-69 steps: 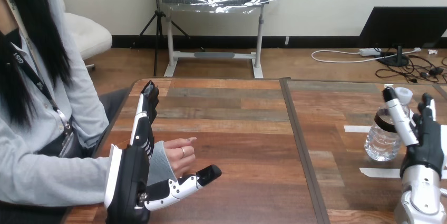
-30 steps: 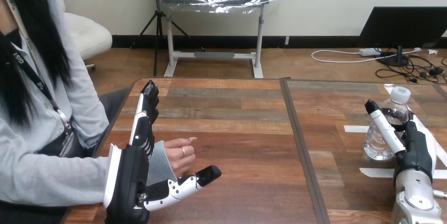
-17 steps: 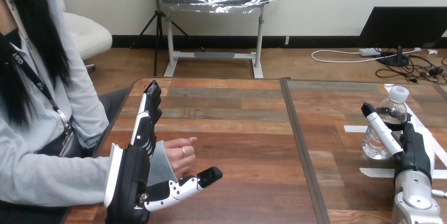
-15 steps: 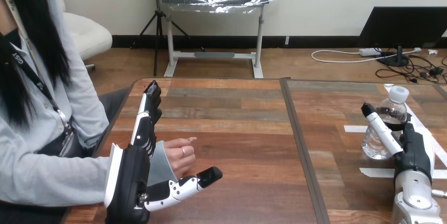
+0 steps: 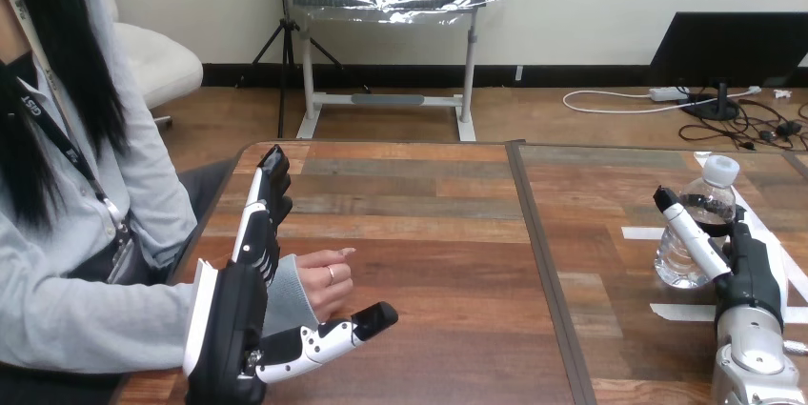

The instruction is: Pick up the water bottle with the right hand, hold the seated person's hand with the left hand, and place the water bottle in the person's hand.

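The clear water bottle [image 5: 678, 257] with a white cap stands on the table near its right edge. My right hand [image 5: 753, 272] is open around it: the thumb lies across the bottle's near left side and the fingers extend nearly straight along its right side. At the lower left, my left hand [image 5: 229, 329] is open. Its fingers point straight up along the far side of the person's hand [image 5: 324, 281] and its thumb stretches out on the near side. The person's hand rests loosely curled on the table between them, touching my palm.
Strips of white tape [image 5: 638, 232] lie on the table around the bottle. A dark seam [image 5: 543, 262] runs down the table between its two halves. The person sits at the left edge, with an arm along the table's near left corner.
My right hand has dropped and is now open around the bottle, and the bottle has shifted slightly left. My left hand and the person's hand stay as they were.
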`<state>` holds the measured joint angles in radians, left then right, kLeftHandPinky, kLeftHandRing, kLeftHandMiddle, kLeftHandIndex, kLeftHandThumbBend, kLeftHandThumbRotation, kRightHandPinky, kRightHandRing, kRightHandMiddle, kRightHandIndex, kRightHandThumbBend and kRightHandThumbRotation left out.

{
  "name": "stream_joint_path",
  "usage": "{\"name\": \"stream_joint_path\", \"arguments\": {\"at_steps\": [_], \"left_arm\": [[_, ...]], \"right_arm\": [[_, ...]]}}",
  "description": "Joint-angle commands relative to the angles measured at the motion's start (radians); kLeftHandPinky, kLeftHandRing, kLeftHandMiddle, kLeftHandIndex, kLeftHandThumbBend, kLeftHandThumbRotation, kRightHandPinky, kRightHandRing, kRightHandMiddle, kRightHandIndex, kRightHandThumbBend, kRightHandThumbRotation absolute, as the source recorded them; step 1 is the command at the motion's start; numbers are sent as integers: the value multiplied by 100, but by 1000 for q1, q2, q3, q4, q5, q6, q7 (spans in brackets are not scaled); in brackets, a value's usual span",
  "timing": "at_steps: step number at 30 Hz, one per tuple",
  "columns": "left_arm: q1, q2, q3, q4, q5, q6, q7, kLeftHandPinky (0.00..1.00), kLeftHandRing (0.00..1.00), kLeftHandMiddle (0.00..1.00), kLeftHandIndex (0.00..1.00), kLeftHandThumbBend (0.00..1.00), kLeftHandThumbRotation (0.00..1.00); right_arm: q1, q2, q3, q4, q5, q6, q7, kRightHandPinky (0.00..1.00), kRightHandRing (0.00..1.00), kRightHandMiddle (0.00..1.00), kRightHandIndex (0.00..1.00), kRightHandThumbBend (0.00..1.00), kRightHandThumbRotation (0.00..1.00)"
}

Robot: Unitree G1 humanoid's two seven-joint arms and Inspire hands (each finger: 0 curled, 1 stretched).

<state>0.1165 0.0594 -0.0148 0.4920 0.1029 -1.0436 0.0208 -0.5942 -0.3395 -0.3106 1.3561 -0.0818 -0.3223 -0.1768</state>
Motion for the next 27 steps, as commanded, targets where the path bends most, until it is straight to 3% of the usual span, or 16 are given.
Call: {"name": "stream_joint_path", "arguments": {"at_steps": [1,23,27], "left_arm": [[-28,3,5,-52,-18,-14,-5,95,98,98,98,100,28],[-15,11,2,-61,-56,-32,-42,97,98,98,97,100,26],[-15,12,4,-60,-57,-37,-46,97,98,98,97,100,26]], "right_arm": [[-92,-27,11,0,-15,3,-8,100,100,100,100,100,62],[-103,-33,20,4,-30,32,-15,100,99,100,100,100,59],[-106,-35,27,5,-41,40,-21,92,97,100,100,100,60]]}}
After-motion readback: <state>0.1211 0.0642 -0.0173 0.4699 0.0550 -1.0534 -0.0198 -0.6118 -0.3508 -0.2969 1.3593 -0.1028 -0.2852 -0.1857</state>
